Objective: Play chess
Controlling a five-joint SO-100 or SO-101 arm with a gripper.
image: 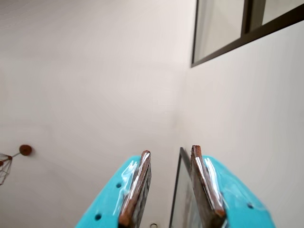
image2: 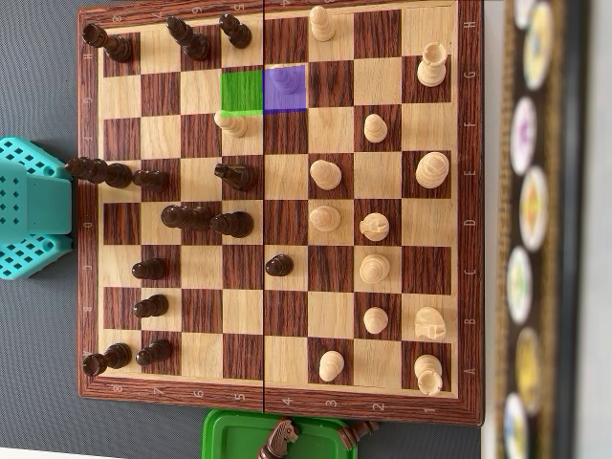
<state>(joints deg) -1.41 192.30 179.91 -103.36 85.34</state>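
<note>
Pale walls and a ceiling corner fill the wrist view, with a dark-framed window (image: 247,23) cut off at the upper right and a wire lamp (image: 5,164) half out of frame at the left edge. Another dark frame edge (image: 178,190) shows between the fingers, too partial to identify.

From above, a wooden chessboard (image2: 277,406) lies on a dark grey table (image2: 38,382). Along the right side runs a blurred dark strip with round coloured shapes (image2: 528,220); what it is cannot be made out. A green tray (image2: 229,435) below the board is cut off by the bottom edge and holds dark pieces only partly visible. The arm shows there only as a teal base (image2: 33,206) at the board's left edge.

The gripper (image: 171,153) points up at the room, its two teal fingers (image: 137,190) with brown pads standing only slightly apart, holding nothing.

Dark pieces crowd the left half of the board, light ones the right. One square is tinted green (image2: 242,92); the neighbouring square is tinted purple with a dark pawn (image2: 284,81) on it. A light pawn (image2: 230,122) stands just below the green square.
</note>
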